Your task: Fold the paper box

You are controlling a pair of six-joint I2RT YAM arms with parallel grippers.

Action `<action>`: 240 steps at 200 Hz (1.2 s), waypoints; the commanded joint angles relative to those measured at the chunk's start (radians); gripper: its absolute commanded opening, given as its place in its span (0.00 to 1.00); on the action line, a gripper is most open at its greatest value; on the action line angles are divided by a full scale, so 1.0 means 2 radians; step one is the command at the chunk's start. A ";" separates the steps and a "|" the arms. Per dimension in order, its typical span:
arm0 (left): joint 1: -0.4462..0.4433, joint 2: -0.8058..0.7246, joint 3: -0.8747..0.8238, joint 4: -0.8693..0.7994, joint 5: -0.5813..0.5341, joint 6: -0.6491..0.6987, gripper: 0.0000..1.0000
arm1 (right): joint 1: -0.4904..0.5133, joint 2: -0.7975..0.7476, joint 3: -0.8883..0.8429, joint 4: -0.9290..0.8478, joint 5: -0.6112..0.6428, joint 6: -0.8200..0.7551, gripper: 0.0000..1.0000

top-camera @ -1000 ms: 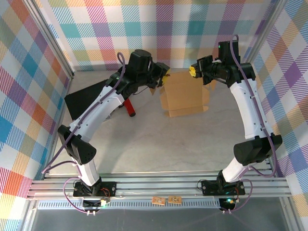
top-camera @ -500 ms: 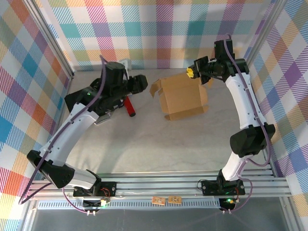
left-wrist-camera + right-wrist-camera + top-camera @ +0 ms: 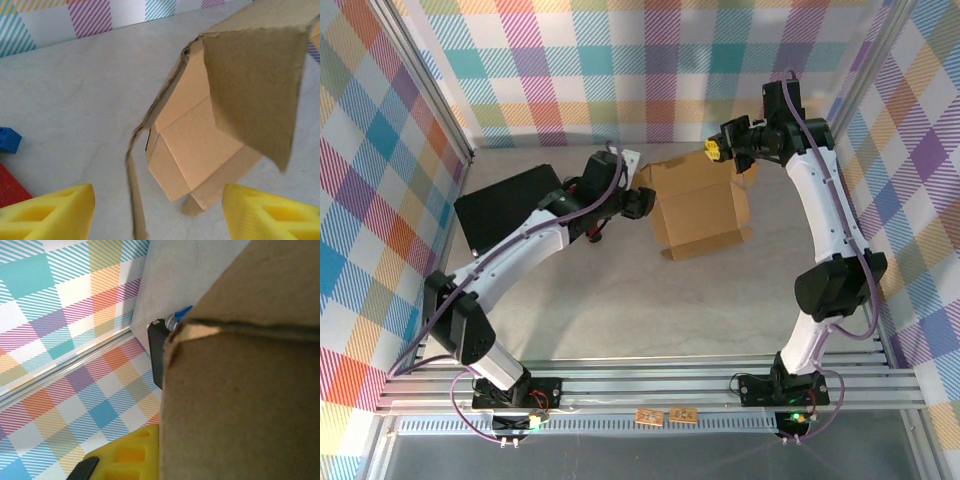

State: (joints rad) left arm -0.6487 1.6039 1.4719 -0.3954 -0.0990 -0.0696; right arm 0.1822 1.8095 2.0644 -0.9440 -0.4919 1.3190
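The paper box is brown cardboard, partly folded, lying at the back middle of the table with flaps raised. My left gripper sits at its left side. In the left wrist view the yellow fingers are spread wide and open, with a thin flap edge and folded inner panels between and ahead of them. My right gripper is at the box's back edge. In the right wrist view one yellow finger presses against a cardboard wall that hides the other finger.
A black case lies flat at the left. A red piece and a blue block lie by the left gripper. A small white piece is part of the left gripper's wrist. Checked walls close in at the back and sides.
My left gripper pulled back to the left, then swung in again to the box's left side. The right gripper stayed at the back edge, and the box shifted slightly.
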 commanded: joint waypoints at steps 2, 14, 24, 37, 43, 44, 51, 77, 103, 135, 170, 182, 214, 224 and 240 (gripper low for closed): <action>-0.008 0.029 0.005 0.047 -0.067 0.023 0.61 | -0.006 0.007 0.016 -0.006 -0.013 -0.007 0.00; -0.010 0.033 -0.006 0.075 -0.096 0.023 0.55 | -0.007 0.008 0.016 -0.006 -0.013 -0.008 0.00; -0.011 0.035 -0.015 0.092 -0.110 0.019 0.49 | -0.008 0.010 0.017 -0.005 -0.013 -0.008 0.00; -0.011 0.034 -0.023 0.108 -0.112 0.012 0.40 | -0.010 0.013 0.016 -0.003 -0.014 -0.008 0.00; -0.012 0.036 -0.024 0.111 -0.111 0.011 0.34 | -0.011 0.016 0.015 -0.002 -0.014 -0.009 0.00; -0.012 0.036 -0.024 0.111 -0.111 0.010 0.33 | -0.011 0.016 0.016 -0.002 -0.014 -0.009 0.00; -0.012 0.037 -0.024 0.112 -0.112 0.007 0.26 | -0.011 0.018 0.016 -0.001 -0.015 -0.011 0.00; -0.012 0.039 -0.019 0.086 -0.106 -0.008 0.00 | -0.015 0.026 0.004 0.017 -0.022 -0.031 0.00; -0.012 0.024 -0.037 0.063 -0.105 -0.010 0.00 | -0.020 0.022 -0.063 0.089 -0.060 -0.055 0.08; -0.012 0.004 -0.075 0.039 -0.102 0.019 0.00 | -0.021 0.023 -0.118 0.129 -0.092 -0.106 0.31; -0.015 -0.017 -0.125 0.074 -0.105 0.056 0.00 | -0.017 -0.003 -0.176 0.195 -0.111 -0.091 0.55; -0.015 -0.019 -0.133 0.078 -0.108 0.060 0.00 | -0.013 -0.013 -0.193 0.209 -0.106 -0.079 0.60; -0.018 -0.009 -0.133 0.073 -0.109 0.066 0.00 | 0.008 -0.046 -0.278 0.285 -0.089 -0.015 0.65; -0.020 -0.006 -0.132 0.073 -0.115 0.066 0.00 | 0.015 -0.058 -0.300 0.289 -0.075 0.002 0.66; -0.022 0.001 -0.130 0.073 -0.122 0.062 0.00 | 0.024 -0.078 -0.332 0.299 -0.053 0.018 0.66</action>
State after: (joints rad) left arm -0.6724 1.6081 1.2121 -0.2817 -0.3088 0.0414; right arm 0.1970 1.7332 1.4689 -0.4496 -0.6483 1.2648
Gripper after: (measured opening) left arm 0.056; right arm 0.660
